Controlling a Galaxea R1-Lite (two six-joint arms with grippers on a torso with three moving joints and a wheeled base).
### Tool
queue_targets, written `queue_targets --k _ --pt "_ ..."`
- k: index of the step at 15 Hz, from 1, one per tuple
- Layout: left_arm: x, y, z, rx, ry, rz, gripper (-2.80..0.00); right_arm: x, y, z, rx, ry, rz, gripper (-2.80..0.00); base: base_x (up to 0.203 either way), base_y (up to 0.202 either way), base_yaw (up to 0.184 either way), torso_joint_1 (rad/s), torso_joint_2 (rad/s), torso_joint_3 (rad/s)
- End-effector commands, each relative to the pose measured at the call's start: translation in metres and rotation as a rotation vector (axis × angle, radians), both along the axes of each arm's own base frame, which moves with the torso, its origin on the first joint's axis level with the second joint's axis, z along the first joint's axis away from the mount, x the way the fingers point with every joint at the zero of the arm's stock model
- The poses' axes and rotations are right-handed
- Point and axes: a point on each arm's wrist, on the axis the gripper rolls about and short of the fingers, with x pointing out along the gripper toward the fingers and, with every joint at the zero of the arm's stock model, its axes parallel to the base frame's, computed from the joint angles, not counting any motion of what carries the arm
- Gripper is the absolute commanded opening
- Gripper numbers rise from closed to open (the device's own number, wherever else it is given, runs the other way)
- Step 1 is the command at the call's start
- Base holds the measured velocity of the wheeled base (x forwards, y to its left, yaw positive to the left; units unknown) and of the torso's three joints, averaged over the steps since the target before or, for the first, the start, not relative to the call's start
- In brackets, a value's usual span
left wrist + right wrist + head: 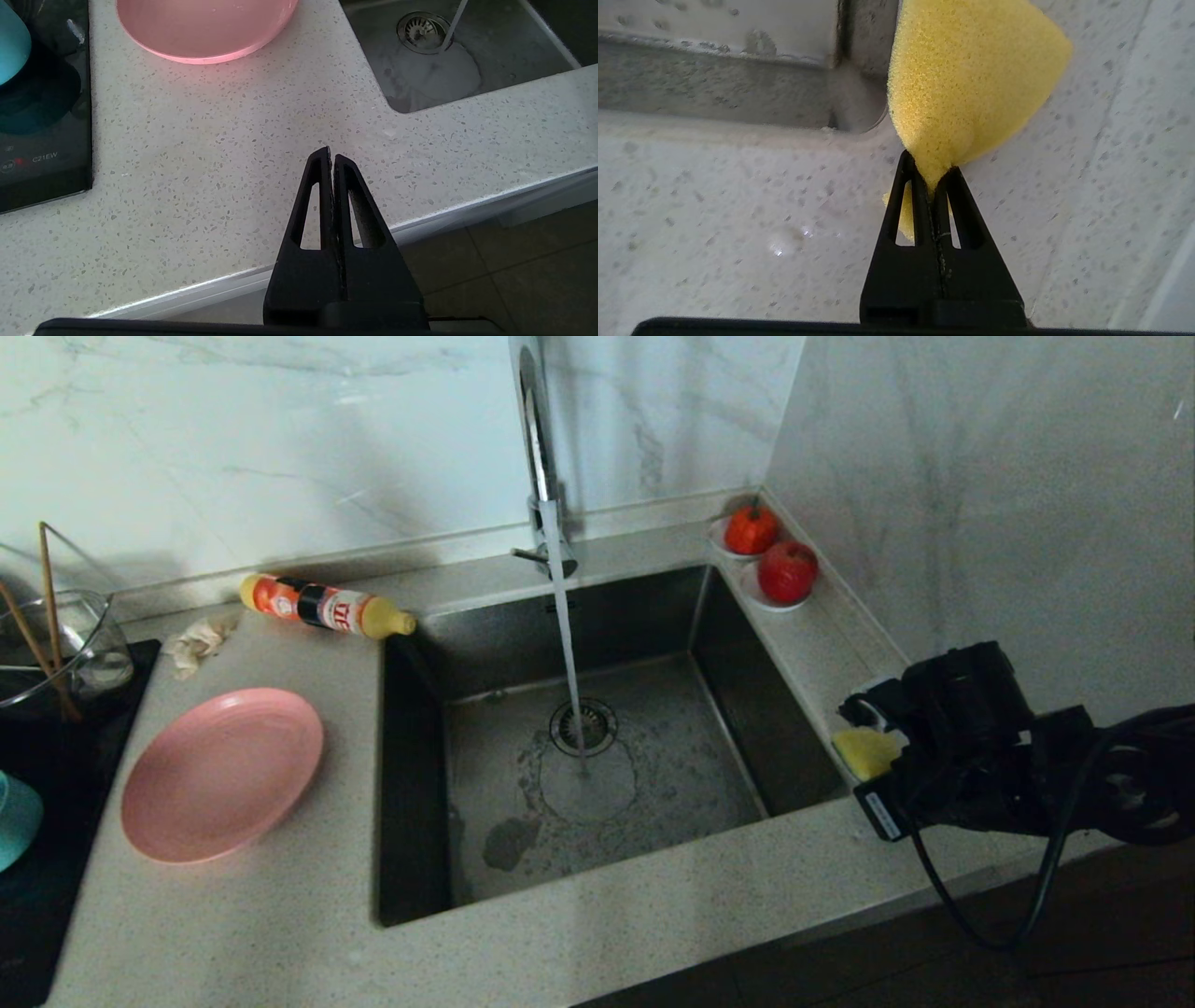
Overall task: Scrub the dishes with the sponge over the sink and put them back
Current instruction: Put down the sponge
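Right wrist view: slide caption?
Right gripper pinching the yellow sponge above the speckled counter near the sink corner.

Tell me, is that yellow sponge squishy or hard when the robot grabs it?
Probably squishy: the right gripper is shut on the sponge, and the pinched end squeezes thin while the rest fans out wide. It likely weighs little, since that small pinch seems to hold it by one end. Its holey surface probably keeps it from slipping.
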Motion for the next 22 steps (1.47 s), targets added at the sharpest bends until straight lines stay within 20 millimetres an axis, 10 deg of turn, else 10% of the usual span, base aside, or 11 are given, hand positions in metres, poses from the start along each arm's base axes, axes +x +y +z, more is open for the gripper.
queue_targets --k 1,5,6,7,22 --pt "0.0 0.0 0.0 0.001 -0.001 0.0 -2.8 0.006 -0.003 -0.002 -0.016 0.004 -0.005 -2.8 0.0 0.0 0.0 0.0 0.0 0.0" --pt "0.0 0.0 0.0 0.001 -0.001 0.0 -2.8 0.007 -0.006 0.0 -0.032 -0.002 -0.005 -2.8 0.0 0.0 0.0 0.0 0.0 0.0" --pt "0.0 0.0 0.0 0.001 -0.001 -0.001 -2.8 0.008 -0.008 0.002 -0.04 -0.007 -0.002 -0.18 0.0 0.0 0.0 0.0 0.0 0.0" --pt "0.0 0.0 0.0 0.001 -0.001 0.0 -2.8 0.008 -0.009 0.003 -0.04 -0.01 -0.004 0.0 0.0 0.0 0.0 0.0 0.0 0.0" --pt "0.0 0.0 0.0 0.001 -0.001 -0.001 -2.8 0.007 -0.018 0.014 -0.079 -0.045 -0.016 0.0 0.0 0.0 0.0 0.0 0.0 0.0"
